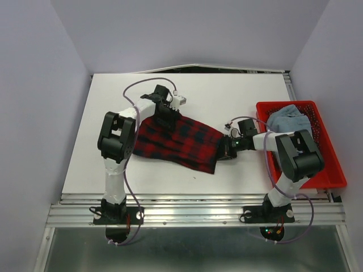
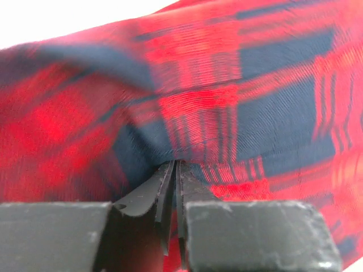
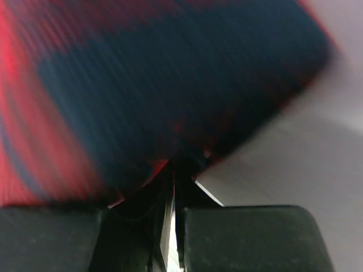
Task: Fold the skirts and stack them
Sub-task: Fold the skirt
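**Left side.** My left gripper [image 2: 173, 167] has its two fingers [image 2: 161, 190] pressed together, with a thin fold of the plaid skirt [image 2: 227, 102] pinched at the tips. The cloth puckers inward at the pinch point. Red and dark navy checks fill the rest of the wrist view, blurred towards the left.

**Right side.** My right gripper [image 3: 173, 164] is likewise closed, jaws nearly meeting, nipping an edge of the same plaid skirt [image 3: 170, 79]. The view is heavily blurred: a dark navy block above the tips, red to the left, pale table surface to the right of the cloth edge.

**From above.** The left gripper [image 1: 168, 118] grips the plaid skirt [image 1: 181, 141] on its far edge, towards the left end. The right gripper [image 1: 228, 147] grips it at the right end. The skirt spans between the two, over the middle of the white table [image 1: 227, 96], its near edge running slantwise towards the right. I cannot tell whether it rests flat or hangs partly lifted.

**Other skirt.** The blue-grey skirt [image 1: 289, 118] lies crumpled in the far end of the red basket [image 1: 334, 170], which sits at the right of the table, beside my right arm. It is well apart from the plaid one.
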`<control>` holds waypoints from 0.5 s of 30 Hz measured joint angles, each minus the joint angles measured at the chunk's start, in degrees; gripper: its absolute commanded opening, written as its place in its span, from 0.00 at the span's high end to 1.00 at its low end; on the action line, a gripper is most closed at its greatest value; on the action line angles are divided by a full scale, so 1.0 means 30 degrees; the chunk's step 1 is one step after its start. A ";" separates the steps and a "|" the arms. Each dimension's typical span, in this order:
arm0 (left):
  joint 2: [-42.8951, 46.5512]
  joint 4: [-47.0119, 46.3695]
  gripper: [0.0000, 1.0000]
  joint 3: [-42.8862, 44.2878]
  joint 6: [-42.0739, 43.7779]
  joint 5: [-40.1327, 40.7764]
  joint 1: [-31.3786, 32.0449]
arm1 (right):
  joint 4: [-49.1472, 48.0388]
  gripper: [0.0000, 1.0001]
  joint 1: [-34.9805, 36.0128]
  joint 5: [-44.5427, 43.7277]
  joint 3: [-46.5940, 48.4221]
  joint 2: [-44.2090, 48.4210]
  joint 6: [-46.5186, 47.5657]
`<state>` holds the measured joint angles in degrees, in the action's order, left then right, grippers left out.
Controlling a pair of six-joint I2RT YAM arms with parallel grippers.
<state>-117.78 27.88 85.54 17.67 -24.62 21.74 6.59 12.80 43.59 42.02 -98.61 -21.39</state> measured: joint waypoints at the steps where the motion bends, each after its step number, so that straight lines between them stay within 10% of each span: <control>1: -0.0794 -0.0211 0.82 0.1231 0.0015 0.0240 0.0000 | 0.0007 0.87 0.0277 0.0109 0.0007 0.0000 0.0087; 15: -0.2025 -0.1435 0.68 0.3402 0.6550 0.1698 0.0226 | 0.7941 0.64 0.0831 0.0481 0.4779 0.5515 0.5129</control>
<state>-123.85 23.57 95.74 37.32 -19.53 22.41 30.41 15.29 45.04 56.36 -82.06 -6.00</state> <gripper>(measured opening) 0.278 0.315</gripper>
